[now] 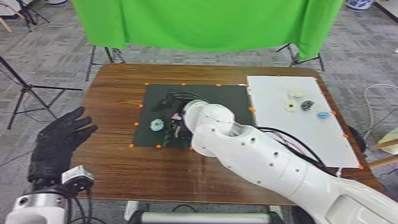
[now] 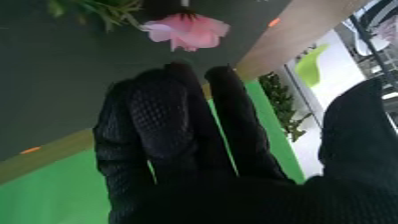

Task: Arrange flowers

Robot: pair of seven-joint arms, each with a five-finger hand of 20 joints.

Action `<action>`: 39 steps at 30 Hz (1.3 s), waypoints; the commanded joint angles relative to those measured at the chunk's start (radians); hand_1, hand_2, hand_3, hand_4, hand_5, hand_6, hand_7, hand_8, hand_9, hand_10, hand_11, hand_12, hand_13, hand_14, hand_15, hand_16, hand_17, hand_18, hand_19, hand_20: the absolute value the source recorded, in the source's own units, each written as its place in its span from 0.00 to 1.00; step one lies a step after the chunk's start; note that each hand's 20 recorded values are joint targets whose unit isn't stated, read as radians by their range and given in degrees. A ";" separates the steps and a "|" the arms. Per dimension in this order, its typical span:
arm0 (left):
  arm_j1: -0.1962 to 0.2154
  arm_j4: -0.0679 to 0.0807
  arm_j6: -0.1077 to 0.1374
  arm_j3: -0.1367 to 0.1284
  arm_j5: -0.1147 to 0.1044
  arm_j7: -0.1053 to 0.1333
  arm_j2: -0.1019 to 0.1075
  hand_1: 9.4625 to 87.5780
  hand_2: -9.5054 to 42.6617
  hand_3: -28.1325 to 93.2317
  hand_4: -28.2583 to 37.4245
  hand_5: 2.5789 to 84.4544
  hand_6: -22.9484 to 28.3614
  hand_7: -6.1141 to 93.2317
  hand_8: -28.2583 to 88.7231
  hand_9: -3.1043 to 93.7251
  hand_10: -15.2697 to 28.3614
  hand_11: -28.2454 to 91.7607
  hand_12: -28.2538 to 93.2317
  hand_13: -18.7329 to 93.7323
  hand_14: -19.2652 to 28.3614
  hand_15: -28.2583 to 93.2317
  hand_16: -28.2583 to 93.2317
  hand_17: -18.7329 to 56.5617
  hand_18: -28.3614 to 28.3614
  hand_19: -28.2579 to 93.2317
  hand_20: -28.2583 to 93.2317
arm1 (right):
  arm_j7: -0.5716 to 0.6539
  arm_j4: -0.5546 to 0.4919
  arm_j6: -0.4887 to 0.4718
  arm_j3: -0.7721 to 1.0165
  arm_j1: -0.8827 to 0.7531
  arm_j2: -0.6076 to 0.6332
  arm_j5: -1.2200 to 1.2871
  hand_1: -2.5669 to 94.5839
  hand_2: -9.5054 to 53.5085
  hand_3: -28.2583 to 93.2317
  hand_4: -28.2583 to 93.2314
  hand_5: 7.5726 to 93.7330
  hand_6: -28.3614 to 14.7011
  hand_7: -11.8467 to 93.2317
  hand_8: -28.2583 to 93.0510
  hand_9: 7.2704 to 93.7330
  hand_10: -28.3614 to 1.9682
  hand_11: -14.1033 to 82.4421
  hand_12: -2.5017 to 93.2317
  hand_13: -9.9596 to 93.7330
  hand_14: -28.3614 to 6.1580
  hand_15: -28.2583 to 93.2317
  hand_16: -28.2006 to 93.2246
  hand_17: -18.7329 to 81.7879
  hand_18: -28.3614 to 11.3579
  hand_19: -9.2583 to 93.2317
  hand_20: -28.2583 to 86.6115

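One black-gloved left hand (image 1: 64,145) hangs beside the table's left edge (image 1: 108,100), its fingers straight and a little spread, with nothing in them. To its right, on the dark mat (image 1: 233,95), lies a pale blue-green bloom (image 1: 157,124), small and probably light enough to lift in a pinch. Next comes the pink flower (image 2: 187,31), just right of that bloom on the same mat, with green foliage (image 2: 108,11) close by. I would expect almost no weight in it: petals soft and easily crushed, the stem thin and firmer, perhaps springy, and liable to roll between gloved fingers. The best hold looks to be on the stem just behind the head, thumb against fingers, with a light squeeze that leaves the petals alone; tugging there could drag the foliage too. The right hand (image 2: 164,117) is near the pink flower, which lies just beyond its fingertips, petals turned towards them, with a gap showing between. The hand is higher than the flower, not level with it. Its fingers are long and nearly straight, the thumb stands wide of them, and nothing is gripped. Farther right, the white board (image 1: 311,140) bears a cream bloom (image 1: 296,93) and a light blue bloom (image 1: 323,115), both well apart from that hand.
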 commanded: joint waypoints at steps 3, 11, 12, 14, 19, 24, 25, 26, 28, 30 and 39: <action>0.054 -0.019 0.027 0.013 -0.004 0.012 -0.017 0.20 0.31 0.91 0.12 0.47 0.66 0.22 0.15 0.40 0.80 0.47 0.30 0.41 0.96 0.68 0.14 0.13 0.90 0.74 0.23 | -0.110 -0.160 -0.008 0.090 -0.034 0.108 -0.081 0.11 0.30 0.94 0.02 0.47 0.52 0.27 0.13 0.52 0.37 0.26 0.16 0.74 0.40 0.90 0.32 0.48 0.05 1.00 0.42; 0.072 -0.026 0.033 0.018 -0.004 0.023 -0.016 0.20 0.31 0.91 0.12 0.47 0.67 0.22 0.15 0.40 0.80 0.47 0.30 0.41 0.96 0.68 0.14 0.13 0.90 0.74 0.23 | -0.184 -0.353 -0.004 0.264 -0.202 0.340 -0.173 0.14 0.26 0.95 0.02 0.46 0.52 0.27 0.13 0.51 0.37 0.27 0.16 0.74 0.42 0.89 0.32 0.48 0.08 1.00 0.38; 0.072 -0.025 0.030 0.018 -0.004 0.023 -0.016 0.20 0.31 0.91 0.12 0.47 0.66 0.22 0.15 0.40 0.80 0.47 0.30 0.41 0.96 0.68 0.14 0.13 0.90 0.74 0.23 | -0.182 -0.372 -0.008 0.292 -0.234 0.373 -0.190 0.15 0.26 0.95 0.02 0.46 0.52 0.27 0.13 0.51 0.37 0.27 0.16 0.73 0.42 0.89 0.31 0.48 0.08 1.00 0.38; 0.068 -0.026 0.023 0.014 0.002 0.013 -0.018 0.20 0.31 0.91 0.12 0.46 0.66 0.22 0.15 0.40 0.80 0.47 0.30 0.41 0.96 0.68 0.14 0.13 0.90 0.74 0.23 | -0.169 -0.395 0.039 0.309 -0.270 0.460 -0.180 0.16 0.25 0.95 0.02 0.46 0.52 0.28 0.13 0.51 0.37 0.27 0.16 0.73 0.43 0.89 0.31 0.48 0.08 1.00 0.37; 0.078 -0.031 0.027 0.016 -0.002 0.021 -0.010 0.20 0.31 0.91 0.12 0.46 0.66 0.22 0.15 0.40 0.80 0.47 0.30 0.41 0.96 0.68 0.14 0.13 0.90 0.74 0.23 | -0.122 -0.425 0.106 0.396 -0.391 0.626 -0.152 0.18 0.23 0.95 0.02 0.46 0.53 0.28 0.13 0.52 0.37 0.27 0.16 0.74 0.44 0.89 0.31 0.48 0.09 1.00 0.36; 0.072 -0.033 0.026 0.019 0.004 0.015 -0.013 0.20 0.31 0.91 0.12 0.46 0.66 0.22 0.15 0.40 0.80 0.47 0.30 0.41 0.96 0.68 0.14 0.13 0.90 0.74 0.23 | -0.059 -0.412 0.180 0.447 -0.459 0.750 -0.105 0.20 0.21 0.95 0.02 0.47 0.53 0.29 0.12 0.52 0.39 0.28 0.16 0.74 0.47 0.89 0.31 0.49 0.11 1.00 0.35; 0.073 -0.034 0.026 0.021 0.004 0.015 -0.013 0.20 0.31 0.91 0.12 0.46 0.66 0.22 0.15 0.40 0.80 0.47 0.30 0.41 0.96 0.68 0.14 0.13 0.90 0.74 0.23 | -0.050 -0.409 0.179 0.479 -0.486 0.758 -0.105 0.20 0.21 0.95 0.02 0.47 0.53 0.29 0.12 0.53 0.39 0.28 0.16 0.74 0.47 0.89 0.31 0.49 0.12 1.00 0.35; 0.074 -0.035 0.024 0.021 0.004 0.014 -0.013 0.20 0.31 0.91 0.12 0.46 0.66 0.22 0.15 0.40 0.80 0.47 0.30 0.41 0.96 0.68 0.14 0.13 0.90 0.74 0.23 | -0.035 -0.406 0.190 0.485 -0.495 0.779 -0.095 0.20 0.20 0.95 0.02 0.47 0.53 0.29 0.12 0.53 0.39 0.28 0.16 0.74 0.47 0.89 0.31 0.49 0.12 1.00 0.35; 0.068 -0.034 0.027 0.026 0.005 0.014 -0.010 0.20 0.31 0.91 0.12 0.46 0.66 0.22 0.15 0.40 0.80 0.47 0.30 0.41 0.96 0.68 0.14 0.13 0.90 0.74 0.23 | -0.014 -0.396 0.225 0.482 -0.505 0.826 -0.082 0.21 0.20 0.96 0.02 0.47 0.54 0.29 0.12 0.53 0.39 0.28 0.16 0.75 0.48 0.89 0.31 0.49 0.12 1.00 0.35; 0.068 -0.035 0.023 0.026 0.006 0.009 -0.012 0.20 0.31 0.91 0.12 0.46 0.66 0.22 0.15 0.40 0.80 0.47 0.30 0.41 0.96 0.68 0.14 0.13 0.90 0.74 0.23 | 0.004 -0.380 0.237 0.483 -0.516 0.857 -0.091 0.21 0.20 0.96 0.02 0.47 0.54 0.30 0.12 0.53 0.39 0.28 0.16 0.75 0.49 0.89 0.31 0.50 0.12 1.00 0.35; 0.069 -0.035 0.032 0.029 0.001 0.018 -0.013 0.20 0.31 0.91 0.12 0.46 0.66 0.22 0.15 0.40 0.80 0.47 0.30 0.41 0.96 0.68 0.14 0.13 0.90 0.74 0.23 | 0.082 -0.318 0.236 0.407 -0.454 0.931 -0.096 0.24 0.16 0.97 0.02 0.47 0.54 0.30 0.12 0.51 0.41 0.28 0.16 0.75 0.53 0.89 0.31 0.51 0.14 1.00 0.36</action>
